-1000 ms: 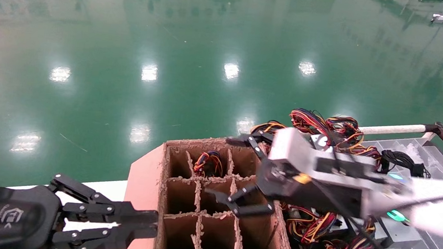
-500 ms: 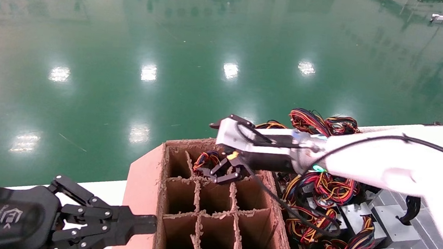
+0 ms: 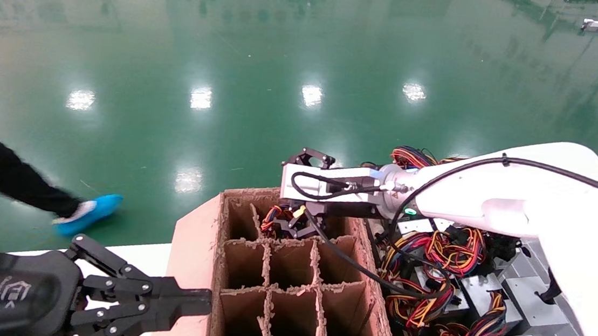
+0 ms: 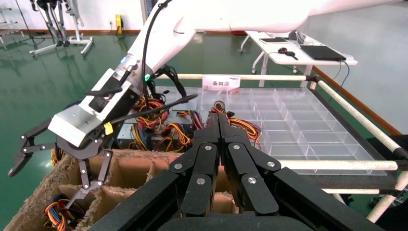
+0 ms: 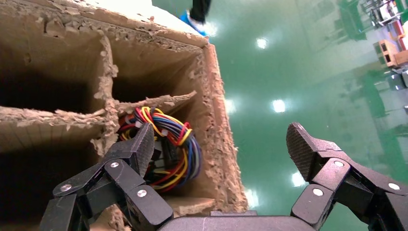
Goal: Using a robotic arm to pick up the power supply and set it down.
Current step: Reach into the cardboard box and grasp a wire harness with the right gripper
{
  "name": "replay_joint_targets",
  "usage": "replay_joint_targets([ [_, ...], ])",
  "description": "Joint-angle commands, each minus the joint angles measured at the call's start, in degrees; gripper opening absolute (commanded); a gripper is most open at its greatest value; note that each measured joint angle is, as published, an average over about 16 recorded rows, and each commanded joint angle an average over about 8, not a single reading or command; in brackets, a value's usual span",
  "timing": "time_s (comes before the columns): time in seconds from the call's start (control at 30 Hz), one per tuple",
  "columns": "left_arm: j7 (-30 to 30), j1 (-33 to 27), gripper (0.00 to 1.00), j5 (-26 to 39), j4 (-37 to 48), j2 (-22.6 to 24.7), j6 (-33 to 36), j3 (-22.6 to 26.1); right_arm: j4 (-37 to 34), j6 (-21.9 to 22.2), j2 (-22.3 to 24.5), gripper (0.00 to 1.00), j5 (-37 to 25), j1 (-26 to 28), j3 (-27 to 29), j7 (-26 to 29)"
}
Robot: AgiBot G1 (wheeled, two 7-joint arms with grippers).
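Now: right gripper (image 5: 219,144) spread wide, empty, over the far rim of the cardboard divider box (image 3: 268,273) | power supply (image 5: 163,149) sits in the far middle cell, wires up | judgement: lift clear of the dividers | left gripper (image 4: 219,126) clenched, parked near.

The right gripper (image 3: 294,223) reaches forward, jaws spread wide; the left gripper (image 3: 195,302) sits low, jaws closed.

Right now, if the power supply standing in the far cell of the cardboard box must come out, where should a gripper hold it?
Probably the wire loop, from above: the divider walls hide its body. The right gripper hangs open there.
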Motion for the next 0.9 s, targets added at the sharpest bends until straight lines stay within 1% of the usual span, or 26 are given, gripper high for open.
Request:
replay_joint_targets([
  [0.03,0.0,0.0,1.0,0.0,0.0,0.0,0.0,0.0,-0.6,-0.1,-0.1,0.0,0.1,0.5,-0.6,-0.3],
  [0.17,0.0,0.0,1.0,0.0,0.0,0.0,0.0,0.0,-0.5,0.6,-0.2,0.0,-0.3,0.7,-2.4,-0.7],
  [0.37,0.0,0.0,1.0,0.0,0.0,0.0,0.0,0.0,1.7,2.9,-0.5,0.0,-0.7,0.1,-5.8,-0.9],
  [0.9,0.0,0.0,1.0,0.0,0.0,0.0,0.0,0.1,6.5,9.3,-0.6,0.0,2.8,-1.3,-14.7,2.1],
])
